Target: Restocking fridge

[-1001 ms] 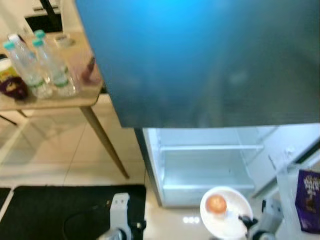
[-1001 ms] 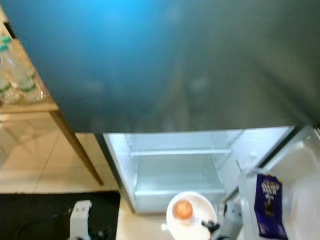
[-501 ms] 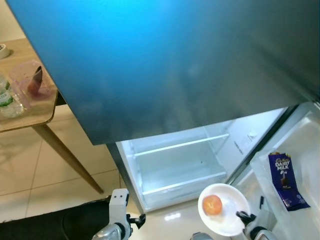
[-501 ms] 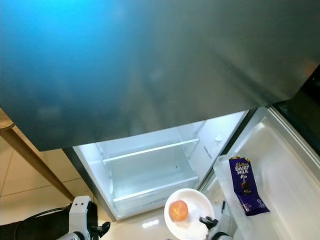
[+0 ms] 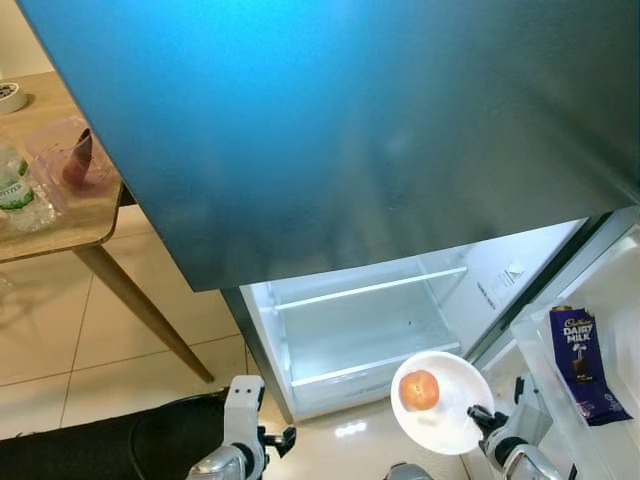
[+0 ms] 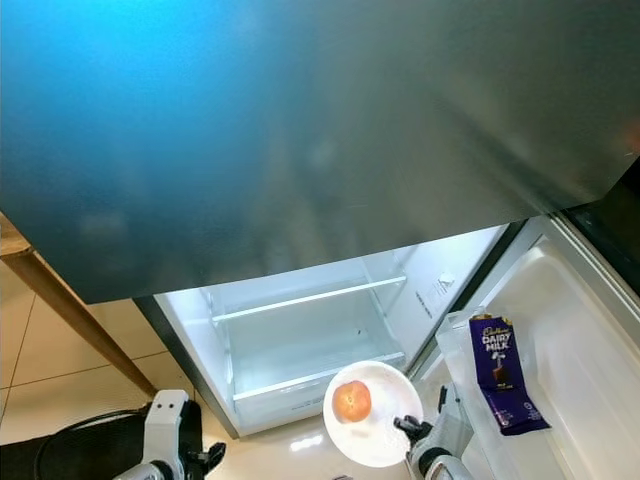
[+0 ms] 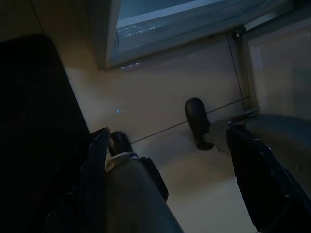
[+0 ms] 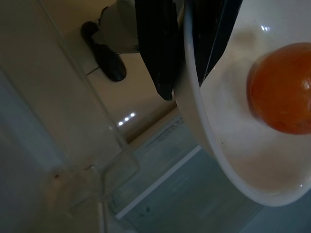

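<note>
Before the open fridge [image 5: 360,320]: right gripper [image 5: 478,415] pinched white plate [image 5: 440,405] bearing orange fruit [image 5: 419,389]; shelves bare, plate unplaced. Left gripper [image 7: 170,160] idle, fingers spread.

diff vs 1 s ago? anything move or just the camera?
Mostly the camera: the view swung right, sliding the table off to the left and bringing the door shelf's chocolate bar more fully into view. The right gripper stays clamped on the white plate, the orange fruit still on it. The left gripper hangs idle.
</note>
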You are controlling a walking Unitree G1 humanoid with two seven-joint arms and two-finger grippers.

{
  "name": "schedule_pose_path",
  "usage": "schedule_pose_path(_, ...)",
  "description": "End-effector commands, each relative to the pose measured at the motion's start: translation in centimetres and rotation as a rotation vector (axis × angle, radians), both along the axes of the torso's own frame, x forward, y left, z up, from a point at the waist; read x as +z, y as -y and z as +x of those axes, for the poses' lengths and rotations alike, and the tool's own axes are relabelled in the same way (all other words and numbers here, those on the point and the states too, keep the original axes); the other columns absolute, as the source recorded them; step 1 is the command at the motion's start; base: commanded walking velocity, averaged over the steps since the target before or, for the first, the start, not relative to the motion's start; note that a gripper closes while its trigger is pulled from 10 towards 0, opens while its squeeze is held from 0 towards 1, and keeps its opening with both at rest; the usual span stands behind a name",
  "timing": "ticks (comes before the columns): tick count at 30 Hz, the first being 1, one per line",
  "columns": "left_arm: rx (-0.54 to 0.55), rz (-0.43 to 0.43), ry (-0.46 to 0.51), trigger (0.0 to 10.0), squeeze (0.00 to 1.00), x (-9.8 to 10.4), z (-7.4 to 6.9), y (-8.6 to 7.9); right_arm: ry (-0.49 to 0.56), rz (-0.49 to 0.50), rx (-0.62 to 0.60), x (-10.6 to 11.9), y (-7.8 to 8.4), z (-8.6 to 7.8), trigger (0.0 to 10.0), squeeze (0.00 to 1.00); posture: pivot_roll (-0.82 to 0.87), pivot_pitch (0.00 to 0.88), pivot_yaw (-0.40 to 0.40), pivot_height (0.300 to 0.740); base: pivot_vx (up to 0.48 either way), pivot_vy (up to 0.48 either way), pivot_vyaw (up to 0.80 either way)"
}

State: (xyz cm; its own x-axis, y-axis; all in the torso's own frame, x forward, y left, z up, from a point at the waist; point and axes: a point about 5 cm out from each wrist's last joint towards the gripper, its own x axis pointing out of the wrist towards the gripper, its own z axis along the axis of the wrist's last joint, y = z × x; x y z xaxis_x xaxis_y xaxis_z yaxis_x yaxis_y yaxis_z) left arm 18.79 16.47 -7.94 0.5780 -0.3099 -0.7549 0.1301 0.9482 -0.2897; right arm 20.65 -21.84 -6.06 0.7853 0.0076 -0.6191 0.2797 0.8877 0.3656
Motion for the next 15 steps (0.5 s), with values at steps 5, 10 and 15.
schedule_pose_path(5, -0.026, -0.016, 0.019, 10.0, 0.00, 0.2, 0.4, 1.0, 0.055, -0.049, -0.003, 1.2, 0.7, 1.5, 10.0, 0.00, -0.09, 0.074, 0.027, 0.740, 0.000, 0.000, 0.00)
schedule_pose_path(10, -0.036, -0.018, 0.014, 10.0, 0.00, 0.1, 0.3, 1.1, 0.052, -0.085, -0.083, 1.5, 2.9, 1.2, 10.0, 0.00, -0.09, 0.074, 0.028, 0.740, 0.000, 0.000, 0.00)
schedule_pose_path(15, -0.039, -0.012, 0.004, 10.0, 0.00, -0.1, -0.1, 1.0, 0.040, -0.104, -0.117, 1.7, 4.6, 0.6, 10.0, 0.00, -0.09, 0.080, 0.027, 0.740, 0.000, 0.000, 0.00)
